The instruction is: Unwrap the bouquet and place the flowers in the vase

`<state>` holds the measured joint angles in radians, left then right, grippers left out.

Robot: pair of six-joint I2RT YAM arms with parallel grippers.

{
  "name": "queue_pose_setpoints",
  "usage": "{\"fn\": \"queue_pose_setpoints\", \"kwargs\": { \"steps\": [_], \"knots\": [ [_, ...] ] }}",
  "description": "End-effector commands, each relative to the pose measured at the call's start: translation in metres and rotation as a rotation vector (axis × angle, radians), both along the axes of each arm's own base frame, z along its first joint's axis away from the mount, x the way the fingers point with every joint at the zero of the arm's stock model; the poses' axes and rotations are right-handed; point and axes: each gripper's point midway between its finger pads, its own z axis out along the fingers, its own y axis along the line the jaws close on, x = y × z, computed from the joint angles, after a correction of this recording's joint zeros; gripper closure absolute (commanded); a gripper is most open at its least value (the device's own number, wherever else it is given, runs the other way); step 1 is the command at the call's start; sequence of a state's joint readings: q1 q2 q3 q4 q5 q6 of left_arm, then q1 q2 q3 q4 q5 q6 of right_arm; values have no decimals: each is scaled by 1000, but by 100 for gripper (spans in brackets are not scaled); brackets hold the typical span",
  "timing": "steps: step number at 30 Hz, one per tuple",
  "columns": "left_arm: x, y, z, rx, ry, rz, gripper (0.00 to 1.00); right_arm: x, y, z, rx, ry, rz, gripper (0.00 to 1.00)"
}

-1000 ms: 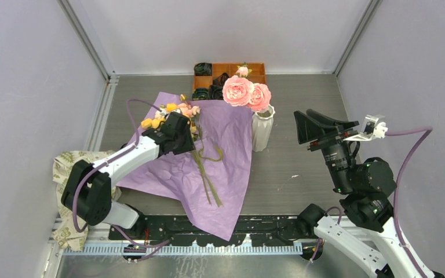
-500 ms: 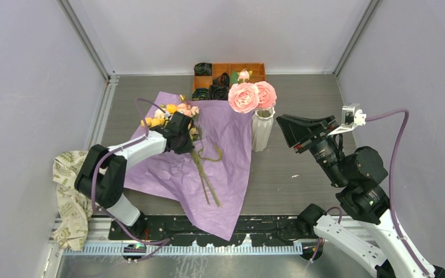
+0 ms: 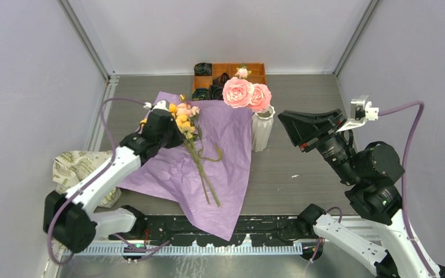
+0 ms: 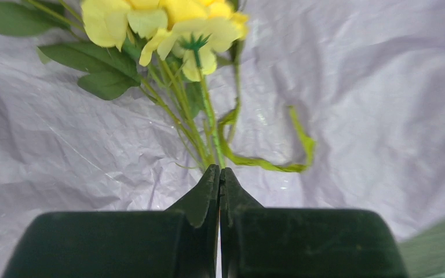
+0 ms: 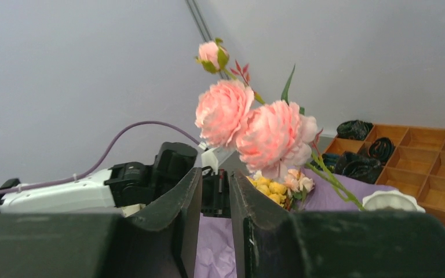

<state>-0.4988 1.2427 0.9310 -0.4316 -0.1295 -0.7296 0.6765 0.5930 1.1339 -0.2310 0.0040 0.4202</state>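
From above, the yellow spray (image 3: pixel 182 117) is seen laid on purple paper (image 3: pixel 226 150) left of the worktop's centre, with the vase (image 3: pixel 262 132) right of centre. At the left wrist, the left gripper (image 4: pixel 219 174) is seen clamped on the spray's thin stems, which could slip out when lifted. At the right wrist, the right gripper (image 5: pixel 215 179) is held slightly apart and empty.

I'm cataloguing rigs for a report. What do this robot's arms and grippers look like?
The left arm and right arm have white links and black joints. A purple cable loops along each. The left gripper and right gripper each have two dark, wedge-shaped fingers.
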Motion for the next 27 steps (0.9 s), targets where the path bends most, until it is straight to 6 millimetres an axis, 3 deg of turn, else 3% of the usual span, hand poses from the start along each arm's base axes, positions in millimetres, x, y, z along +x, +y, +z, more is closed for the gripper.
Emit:
{"fn": "queue_pose_setpoints", "kwargs": {
  "steps": [1, 4, 10, 15, 19, 23, 27],
  "knots": [
    [-12, 19, 53, -12, -122, 26, 100, -4, 1, 29, -20, -64, 16, 69],
    [-22, 33, 73, 1, -167, 53, 99, 2, 11, 28, -59, -27, 36, 67],
    [-43, 63, 92, 25, -200, 151, 89, 18, 47, 18, -135, 78, 141, 66],
    [-50, 78, 113, 19, -274, 200, 79, 14, 65, 32, -167, 39, 182, 64],
    [-53, 85, 116, 44, -272, 213, 79, 19, 83, 52, -236, 29, 177, 63],
    [-56, 88, 121, 42, -285, 224, 79, 14, 126, 52, -329, 19, 203, 62],
    [-63, 104, 130, 69, -309, 276, 78, -15, 184, 30, -542, -38, 217, 60]
  ]
}}
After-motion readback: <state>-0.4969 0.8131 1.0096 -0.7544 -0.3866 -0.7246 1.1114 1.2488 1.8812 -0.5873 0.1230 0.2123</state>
